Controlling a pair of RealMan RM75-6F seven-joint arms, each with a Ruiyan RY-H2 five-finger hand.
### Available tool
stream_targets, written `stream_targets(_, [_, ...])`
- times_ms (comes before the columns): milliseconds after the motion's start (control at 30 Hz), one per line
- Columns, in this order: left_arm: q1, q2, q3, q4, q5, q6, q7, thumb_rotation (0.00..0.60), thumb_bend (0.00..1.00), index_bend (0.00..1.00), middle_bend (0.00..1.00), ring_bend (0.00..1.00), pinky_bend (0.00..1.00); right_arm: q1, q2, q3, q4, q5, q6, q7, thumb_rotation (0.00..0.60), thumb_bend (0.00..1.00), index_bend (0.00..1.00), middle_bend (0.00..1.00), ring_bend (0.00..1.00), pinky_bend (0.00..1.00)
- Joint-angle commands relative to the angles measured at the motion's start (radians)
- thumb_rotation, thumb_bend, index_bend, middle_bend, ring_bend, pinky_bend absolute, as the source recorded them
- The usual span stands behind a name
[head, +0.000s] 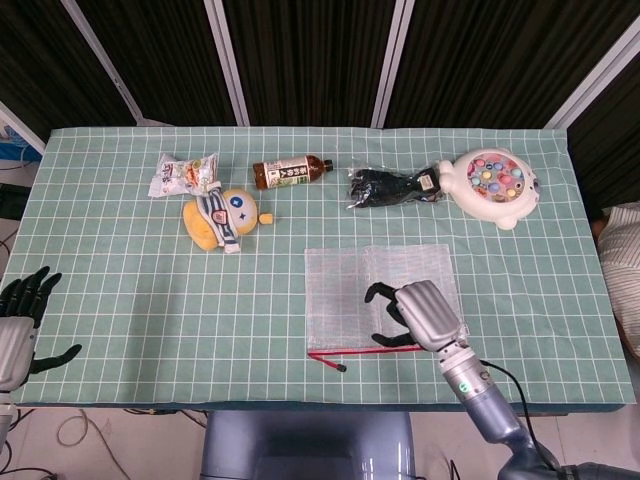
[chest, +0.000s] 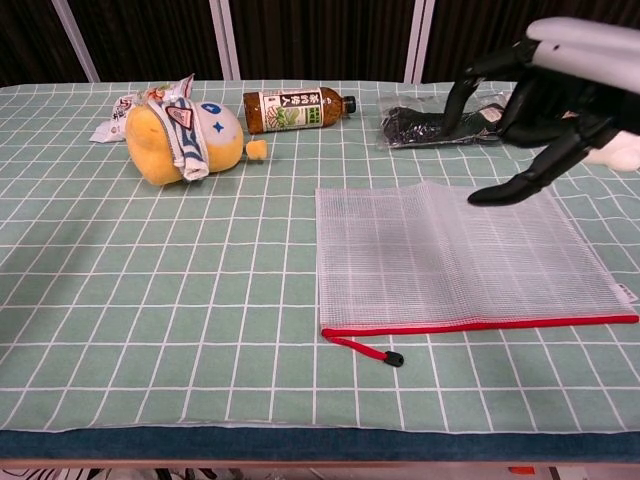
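black fingers spread and curled, gripping nothing, the right hand (head: 420, 315) hovers above the mesh zip pouch (head: 350, 295), which lies flat near the front edge of the green checked cloth (head: 150, 300). the pouch looks thin, limp and light, likely slick against the cloth, so pinching the red zipper edge (head: 385, 350) or a corner seems best. far off, the left hand (head: 18, 320) rests open at the table's left edge.

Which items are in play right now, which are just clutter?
In play: right hand, open, above the mesh zip pouch.
Clutter: tea bottle, plush toy, snack packet, black bagged item, fishing toy; left hand open at table edge.
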Motion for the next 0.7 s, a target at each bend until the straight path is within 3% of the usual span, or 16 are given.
stream_targets(33, [-0.001, 0.000, 0.000, 0.001, 0.001, 0.000, -0.001, 0.600, 0.00, 0.00, 0.00, 0.00, 0.00, 0.036, -0.090, -0.020, 0.004, 0.067, -0.028, -0.090, 0.600, 0.19, 0.45, 1.00, 1.00, 1.00])
stream_targets(433, [-0.008, 0.003, 0.001, 0.005, -0.002, -0.016, -0.018, 0.600, 0.00, 0.00, 0.00, 0.00, 0.00, 0.057, -0.312, -0.089, 0.098, 0.195, -0.008, -0.263, 0.600, 0.27, 0.48, 1.00, 1.00, 1.00])
stream_targets(700, [-0.009, 0.007, 0.002, 0.003, -0.002, -0.021, -0.029, 0.600, 0.00, 0.00, 0.00, 0.00, 0.00, 0.043, -0.388, -0.119, 0.172, 0.253, 0.018, -0.307, 0.600, 0.35, 0.49, 1.00, 1.00, 1.00])
